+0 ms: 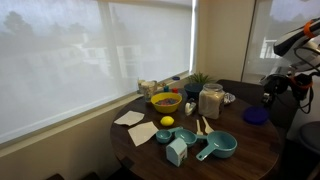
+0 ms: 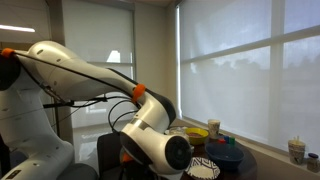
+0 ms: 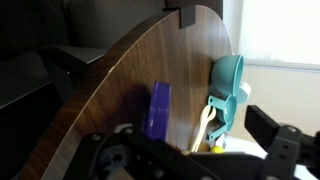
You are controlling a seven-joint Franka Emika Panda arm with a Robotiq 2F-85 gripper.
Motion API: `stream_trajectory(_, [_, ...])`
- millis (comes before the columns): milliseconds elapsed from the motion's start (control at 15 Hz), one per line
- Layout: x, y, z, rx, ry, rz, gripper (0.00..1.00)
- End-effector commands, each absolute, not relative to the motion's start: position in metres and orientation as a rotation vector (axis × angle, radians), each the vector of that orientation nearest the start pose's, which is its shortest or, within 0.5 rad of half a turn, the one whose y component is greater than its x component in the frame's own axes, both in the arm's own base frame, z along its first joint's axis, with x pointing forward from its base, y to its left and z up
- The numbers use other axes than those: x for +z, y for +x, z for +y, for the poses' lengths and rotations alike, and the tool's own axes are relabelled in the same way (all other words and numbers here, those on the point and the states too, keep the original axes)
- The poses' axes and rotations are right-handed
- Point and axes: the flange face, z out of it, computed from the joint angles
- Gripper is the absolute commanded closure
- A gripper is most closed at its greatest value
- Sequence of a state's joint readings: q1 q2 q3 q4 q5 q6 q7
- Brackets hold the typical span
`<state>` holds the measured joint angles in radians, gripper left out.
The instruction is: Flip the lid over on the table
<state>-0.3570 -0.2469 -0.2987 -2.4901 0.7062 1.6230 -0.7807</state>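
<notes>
The dark blue lid [image 1: 255, 115] lies flat near the edge of the round dark brown table [image 1: 240, 160]. In the wrist view the lid [image 3: 157, 110] shows as a narrow purple-blue strip on the wood [image 3: 130, 70], apart from the teal cups. My gripper [image 1: 270, 93] hangs above and just beyond the lid, not touching it. In the wrist view its jaws [image 3: 170, 145] look open with nothing between them. In an exterior view the arm [image 2: 140, 110] hides the lid.
A yellow bowl [image 1: 165, 101], a jar [image 1: 210, 100], a lemon [image 1: 167, 122], teal handled cups [image 1: 222, 145], a pale blue block [image 1: 177, 150], a wooden spoon [image 3: 205, 125] and napkins [image 1: 142, 134] stand on the table. Window blinds run behind it.
</notes>
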Motion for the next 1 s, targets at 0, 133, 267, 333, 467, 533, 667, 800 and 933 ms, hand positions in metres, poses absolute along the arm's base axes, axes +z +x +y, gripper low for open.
stream_trajectory(0, [0.389, 0.353, -0.159, 0.105, -2.34, 0.078, 0.0])
stream_trajectory(133, [0.394, 0.356, -0.154, 0.176, -2.418, 0.021, 0.0])
stream_trajectory(267, [0.396, 0.359, -0.153, 0.225, -2.504, -0.035, 0.0])
stream_trajectory(333, [0.397, 0.362, -0.155, 0.238, -2.55, -0.066, 0.0])
stream_trajectory(467, [0.398, 0.366, -0.157, 0.233, -2.646, -0.13, 0.0])
stream_trajectory(533, [0.399, 0.369, -0.157, 0.217, -2.693, -0.162, 0.0])
stream_trajectory(667, [0.407, 0.373, -0.156, 0.181, -2.781, -0.225, 0.0])
stream_trajectory(800, [0.425, 0.379, -0.151, 0.103, -2.857, -0.294, 0.0])
stream_trajectory(933, [0.447, 0.384, -0.141, -0.023, -2.899, -0.359, 0.0])
